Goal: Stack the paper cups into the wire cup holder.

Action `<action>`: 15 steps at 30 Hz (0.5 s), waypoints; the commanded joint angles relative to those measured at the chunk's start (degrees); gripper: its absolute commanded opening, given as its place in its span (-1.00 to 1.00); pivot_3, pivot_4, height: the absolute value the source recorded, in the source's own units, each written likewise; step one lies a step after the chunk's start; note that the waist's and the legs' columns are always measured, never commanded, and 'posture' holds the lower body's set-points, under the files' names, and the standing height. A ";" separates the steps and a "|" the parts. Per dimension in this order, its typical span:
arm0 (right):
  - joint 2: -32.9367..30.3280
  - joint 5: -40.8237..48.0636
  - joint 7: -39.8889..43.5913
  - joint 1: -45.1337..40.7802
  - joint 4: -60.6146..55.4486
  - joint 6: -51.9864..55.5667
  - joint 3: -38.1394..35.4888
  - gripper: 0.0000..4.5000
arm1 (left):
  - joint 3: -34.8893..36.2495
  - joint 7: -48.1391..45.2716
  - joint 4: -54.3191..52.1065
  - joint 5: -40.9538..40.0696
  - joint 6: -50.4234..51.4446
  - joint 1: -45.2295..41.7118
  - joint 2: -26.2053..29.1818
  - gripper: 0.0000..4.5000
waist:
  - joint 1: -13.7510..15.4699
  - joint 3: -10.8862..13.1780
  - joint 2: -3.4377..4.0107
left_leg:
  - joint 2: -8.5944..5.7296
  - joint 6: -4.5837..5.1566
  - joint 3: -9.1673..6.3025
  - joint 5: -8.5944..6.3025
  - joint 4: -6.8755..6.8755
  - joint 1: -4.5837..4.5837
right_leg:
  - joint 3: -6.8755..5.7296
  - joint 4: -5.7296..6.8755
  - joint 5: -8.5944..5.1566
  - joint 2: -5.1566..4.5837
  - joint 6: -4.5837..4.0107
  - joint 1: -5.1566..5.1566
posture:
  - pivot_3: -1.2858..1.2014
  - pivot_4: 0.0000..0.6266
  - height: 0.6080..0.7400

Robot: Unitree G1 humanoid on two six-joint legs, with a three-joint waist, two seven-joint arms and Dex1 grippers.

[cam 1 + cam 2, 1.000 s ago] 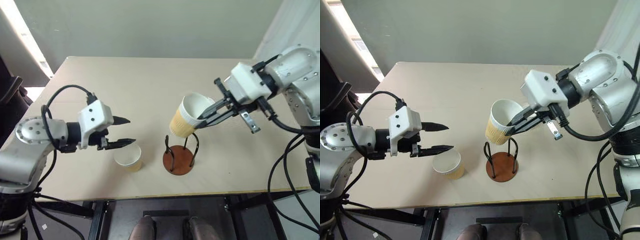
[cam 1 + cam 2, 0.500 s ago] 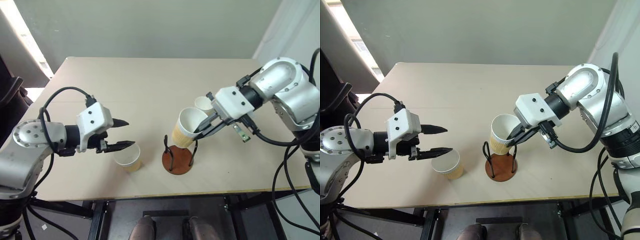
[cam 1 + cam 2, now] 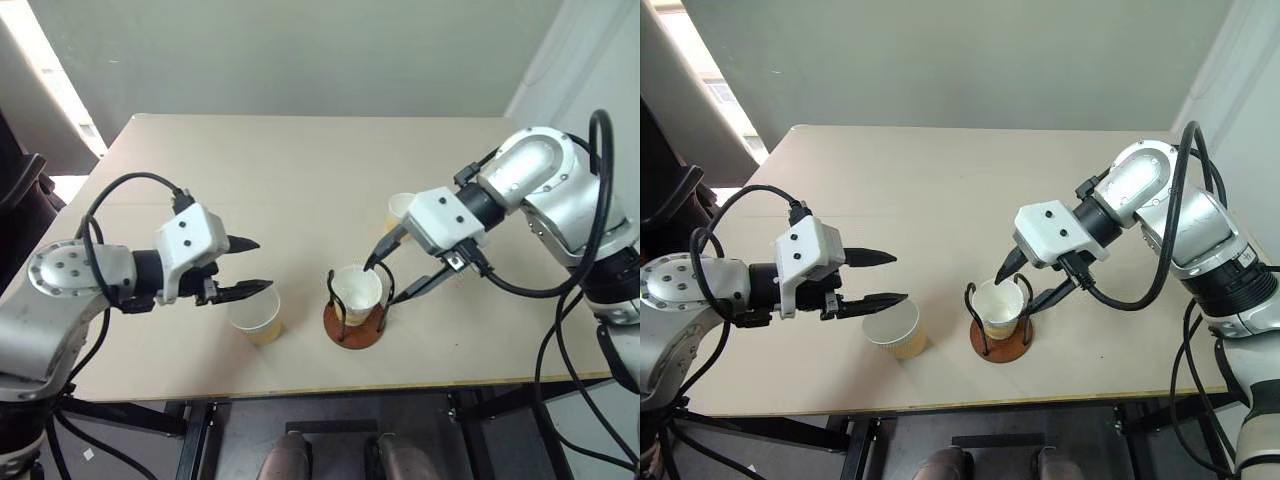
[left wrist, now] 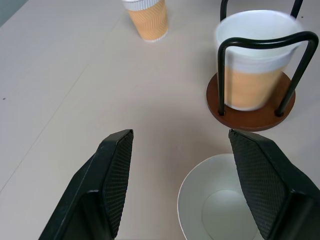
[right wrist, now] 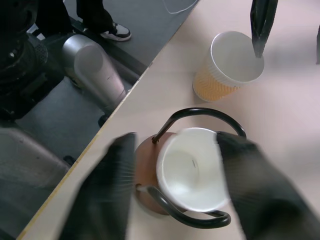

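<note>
In the left eye view, one paper cup (image 3: 357, 291) stands upright inside the wire cup holder (image 3: 355, 322), between its black loops, near the front edge of the table (image 3: 250, 160). The right gripper (image 3: 400, 272) is just above and beside it, with its fingers spread apart and no longer touching the cup. A second cup (image 3: 256, 314) stands on the table to the left of the holder, under the tips of the left gripper (image 3: 245, 266), whose fingers are open and hold nothing. A third cup (image 3: 400, 210) stands behind the right gripper and is partly hidden by it.

In the left wrist view, the two open fingers (image 4: 112, 175) frame the near cup (image 4: 217, 200); beyond it stand the holder with its cup (image 4: 255, 75) and the far cup (image 4: 146, 17).

In the right wrist view, the blurred fingers (image 5: 107, 185) are on both sides of the cup in the holder (image 5: 191, 169). The other cup (image 5: 227, 65) is farther away, with a fingertip of the left gripper (image 5: 262, 25) over it.
</note>
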 commanded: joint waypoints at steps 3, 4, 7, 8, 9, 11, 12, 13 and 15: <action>0.32 -0.28 -1.13 -3.41 4.88 1.13 -6.25 0.97 | -0.78 1.10 0.37 0.71 -1.14 -2.24 -0.63 0.46 | -0.01 0.00 0.00 | 0.00 -0.02 0.00 -0.01 0.00 0.00 | 0.00 0.00 -0.01 0.00 -0.01 0.00 | 0.03 -0.52 1.00; 1.81 -3.12 -3.43 -4.98 10.82 0.35 -6.61 0.97 | -2.30 2.81 2.29 1.95 -1.64 -4.71 -2.29 0.46 | 0.02 0.00 0.00 | 0.00 -0.03 0.00 0.00 0.01 0.01 | 0.01 0.02 -0.02 0.00 -0.03 0.00 | 0.03 -0.52 1.00; 5.36 -12.41 -9.41 -7.99 27.13 -6.82 -5.66 0.97 | -7.06 8.65 8.31 6.32 -2.29 -12.34 -8.05 0.46 | 0.40 -0.01 -0.01 | 0.00 -0.11 -0.05 0.13 0.06 0.09 | -0.01 0.21 0.09 -0.03 -0.28 -0.03 | 0.03 -0.52 1.00; 6.95 -15.06 -11.60 -8.85 33.88 -10.40 -5.51 0.97 | -8.77 12.05 11.42 7.71 -0.29 -16.04 -11.35 0.46 | 0.47 -0.01 -0.03 | 0.00 -0.09 -0.07 0.20 0.08 0.10 | -0.02 0.26 0.15 -0.04 -0.37 -0.03 | 0.03 -0.52 1.00; 8.59 -16.67 -13.27 -9.73 39.86 -12.57 -5.83 0.97 | -10.31 14.47 13.97 9.07 1.07 -18.94 -13.93 0.46 | 0.67 -0.02 -0.04 | 0.00 -0.09 -0.07 0.27 0.09 0.12 | -0.03 0.34 0.18 -0.07 -0.42 -0.03 | 0.03 -0.52 1.00; 11.66 -19.61 -17.48 -11.62 50.99 -15.63 -6.58 0.97 | -12.87 16.04 15.86 10.71 1.57 -21.81 -17.45 0.46 | 0.69 -0.01 -0.03 | 0.00 -0.07 -0.05 0.36 0.15 0.17 | -0.04 0.44 0.29 -0.12 -0.44 0.01 | 0.03 -0.52 1.00; 12.55 -21.42 -18.99 -12.29 55.52 -17.43 -6.48 0.97 | -13.70 15.59 15.42 10.80 1.27 -22.01 -18.38 0.46 | 0.69 0.00 -0.02 | -0.01 -0.09 -0.02 0.42 0.14 0.15 | 0.00 0.42 0.41 -0.12 -0.47 -0.05 | 0.03 -0.52 1.00; 13.14 -22.99 -20.05 -12.77 59.08 -18.93 -6.40 0.97 | -14.13 15.34 14.80 10.57 1.41 -22.01 -19.15 0.46 | 0.69 0.00 -0.01 | -0.01 -0.11 0.01 0.43 0.12 0.09 | 0.02 0.41 0.49 -0.10 -0.34 -0.09 | 0.03 -0.52 1.00; 14.30 -25.68 -23.48 -13.60 65.01 -20.78 -6.65 0.97 | -14.61 15.13 13.59 10.49 1.61 -21.49 -19.78 0.46 | 0.70 0.02 0.00 | -0.01 -0.19 0.05 0.37 0.06 -0.03 | 0.01 0.42 0.73 -0.09 0.06 -0.28 | 0.03 -0.52 1.00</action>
